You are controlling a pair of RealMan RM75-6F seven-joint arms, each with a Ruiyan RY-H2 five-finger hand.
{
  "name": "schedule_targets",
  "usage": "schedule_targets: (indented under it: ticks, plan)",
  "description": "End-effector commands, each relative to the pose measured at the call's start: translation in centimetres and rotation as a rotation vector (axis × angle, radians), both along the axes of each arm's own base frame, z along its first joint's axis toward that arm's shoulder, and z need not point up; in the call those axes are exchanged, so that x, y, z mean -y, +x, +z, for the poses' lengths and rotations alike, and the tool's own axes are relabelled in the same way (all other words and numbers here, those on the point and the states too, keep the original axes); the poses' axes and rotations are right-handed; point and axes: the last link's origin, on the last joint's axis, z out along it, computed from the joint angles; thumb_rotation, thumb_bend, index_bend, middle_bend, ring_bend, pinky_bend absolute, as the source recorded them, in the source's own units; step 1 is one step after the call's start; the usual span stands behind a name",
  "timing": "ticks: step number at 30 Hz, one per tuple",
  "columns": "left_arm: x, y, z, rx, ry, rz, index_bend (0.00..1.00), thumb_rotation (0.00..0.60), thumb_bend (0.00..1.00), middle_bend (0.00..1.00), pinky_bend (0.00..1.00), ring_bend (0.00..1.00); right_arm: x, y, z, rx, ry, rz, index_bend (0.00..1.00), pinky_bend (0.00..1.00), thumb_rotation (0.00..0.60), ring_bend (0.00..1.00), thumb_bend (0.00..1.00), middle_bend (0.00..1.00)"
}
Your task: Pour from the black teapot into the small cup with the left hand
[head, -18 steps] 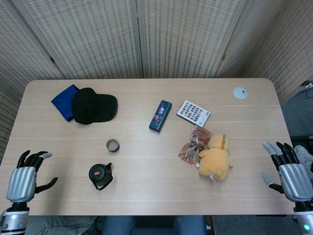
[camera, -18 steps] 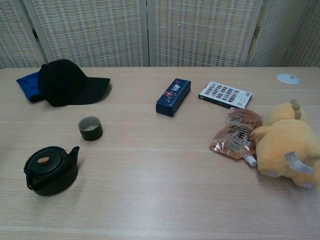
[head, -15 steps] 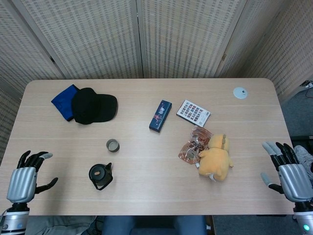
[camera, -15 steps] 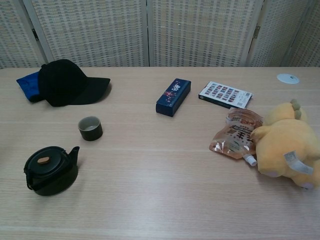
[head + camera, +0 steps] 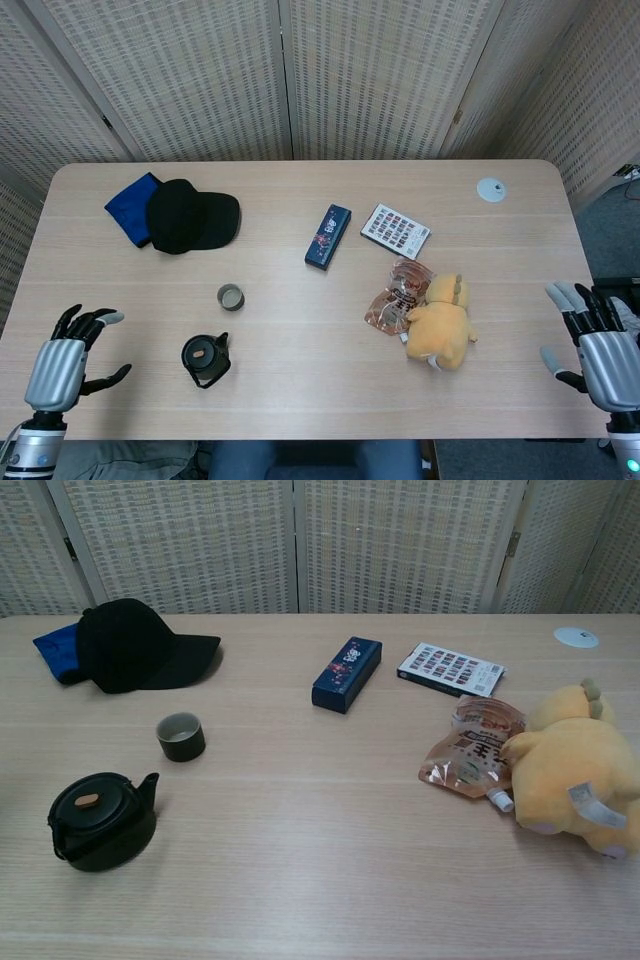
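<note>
Nothing poured yet. Black teapot (image 5: 206,359) sitting near the front of the table (image 5: 300,300), lid on, spout aimed up toward the small cup (image 5: 231,296) just behind it. Left hand (image 5: 62,355) off to the left of the pot, well apart from it, fingers spread and holding nothing. Right hand (image 5: 598,352) far over at the other edge, fingers spread too, also holding nothing (not needed for this job). To do it well: slide the left hand across to the handle on the near side of the pot, wrap the fingers tight, lift straight up, carry over the cup, then tip slowly so nothing spills. Best to keep clear of the cup on the way, since a small bump could knock it over. Compared with a moment ago: left hand a little nearer the pot, right hand pulled back toward the table edge, pot and cup in the same spots.
</note>
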Motion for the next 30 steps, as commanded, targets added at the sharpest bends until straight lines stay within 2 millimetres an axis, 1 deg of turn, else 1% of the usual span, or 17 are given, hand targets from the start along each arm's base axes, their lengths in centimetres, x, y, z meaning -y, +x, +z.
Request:
schedule_targets:
  ticks: [1, 3, 5, 6, 7, 9, 12, 14, 15, 17, 18, 20, 21, 22, 24, 28, 30]
  plan:
    - [-0.5, 0.6, -0.6, -0.014, -0.047, -0.053, 0.28, 0.600, 0.17, 0.23, 0.06, 0.21, 0.0, 0.0, 0.0, 0.000, -0.002, -0.003, 0.02, 0.01, 0.600, 0.00, 0.29, 0.09]
    - [-0.8, 0.9, -1.0, -0.024, -0.072, -0.076, 0.28, 0.598, 0.17, 0.23, 0.05, 0.21, 0.1, 0.0, 0.0, 0.002, -0.002, -0.004, 0.02, 0.01, 0.600, 0.00, 0.29, 0.09]
    - [-1.3, 1.3, -1.5, -0.031, -0.107, -0.104, 0.27, 0.552, 0.17, 0.23, 0.05, 0.20, 0.2, 0.0, 0.1, -0.002, -0.001, -0.003, 0.02, 0.01, 0.600, 0.00, 0.29, 0.09]
    - [-1.4, 1.5, -1.7, -0.036, -0.122, -0.117, 0.27, 0.502, 0.17, 0.23, 0.05, 0.20, 0.2, 0.1, 0.1, -0.004, -0.001, -0.002, 0.02, 0.01, 0.600, 0.00, 0.29, 0.09]
    - [-1.6, 1.8, -2.0, -0.043, -0.140, -0.136, 0.26, 0.427, 0.17, 0.22, 0.04, 0.20, 0.2, 0.1, 0.1, -0.005, -0.002, -0.002, 0.02, 0.01, 0.600, 0.00, 0.29, 0.09]
    - [-1.9, 2.3, -2.6, -0.055, -0.176, -0.169, 0.25, 0.345, 0.16, 0.22, 0.04, 0.19, 0.2, 0.2, 0.2, -0.007, -0.005, -0.001, 0.02, 0.01, 0.600, 0.00, 0.29, 0.09]
    - [-2.2, 3.0, -3.3, -0.072, -0.220, -0.204, 0.23, 0.268, 0.13, 0.20, 0.03, 0.18, 0.3, 0.2, 0.2, -0.009, -0.008, -0.004, 0.02, 0.01, 0.600, 0.00, 0.29, 0.09]
    - [-2.4, 3.4, -3.8, -0.096, -0.249, -0.223, 0.21, 0.193, 0.11, 0.19, 0.03, 0.17, 0.3, 0.2, 0.2, -0.010, -0.008, -0.005, 0.02, 0.01, 0.600, 0.00, 0.29, 0.09]
    - [-2.5, 3.6, -4.1, -0.111, -0.260, -0.235, 0.20, 0.144, 0.09, 0.19, 0.02, 0.17, 0.3, 0.2, 0.2, -0.008, -0.008, -0.007, 0.02, 0.01, 0.600, 0.00, 0.29, 0.09]
    - [-2.6, 3.9, -4.5, -0.132, -0.272, -0.251, 0.18, 0.105, 0.08, 0.18, 0.02, 0.16, 0.3, 0.2, 0.2, -0.007, -0.008, -0.009, 0.02, 0.01, 0.600, 0.00, 0.29, 0.09]
    - [-2.7, 4.1, -4.8, -0.146, -0.277, -0.258, 0.16, 0.102, 0.07, 0.17, 0.02, 0.16, 0.3, 0.2, 0.2, -0.008, -0.008, -0.010, 0.02, 0.01, 0.600, 0.00, 0.29, 0.09]
    - [-2.8, 4.3, -5.2, -0.157, -0.285, -0.265, 0.12, 0.160, 0.07, 0.16, 0.02, 0.16, 0.2, 0.1, 0.2, -0.007, -0.008, -0.011, 0.02, 0.01, 0.600, 0.00, 0.29, 0.09]
    - [-2.8, 4.4, -5.5, -0.163, -0.290, -0.268, 0.11, 0.211, 0.07, 0.15, 0.02, 0.16, 0.2, 0.1, 0.2, -0.008, -0.009, -0.013, 0.02, 0.01, 0.600, 0.00, 0.29, 0.09]
    - [-2.8, 4.5, -5.8, -0.167, -0.295, -0.270, 0.10, 0.280, 0.07, 0.15, 0.01, 0.16, 0.2, 0.1, 0.2, -0.009, -0.010, -0.014, 0.02, 0.01, 0.600, 0.00, 0.29, 0.09]
    - [-2.9, 4.5, -6.2, -0.176, -0.307, -0.270, 0.09, 0.345, 0.07, 0.15, 0.01, 0.16, 0.2, 0.0, 0.3, -0.009, -0.011, -0.018, 0.02, 0.01, 0.600, 0.00, 0.29, 0.09]
    - [-2.9, 4.7, -7.0, -0.171, -0.335, -0.260, 0.09, 0.373, 0.07, 0.14, 0.01, 0.16, 0.1, -0.2, 0.3, -0.008, -0.013, -0.022, 0.02, 0.01, 0.600, 0.00, 0.29, 0.09]
    - [-3.0, 4.8, -7.3, -0.170, -0.341, -0.262, 0.08, 0.400, 0.07, 0.14, 0.01, 0.16, 0.1, -0.2, 0.4, -0.008, -0.013, -0.025, 0.02, 0.01, 0.600, 0.00, 0.29, 0.09]
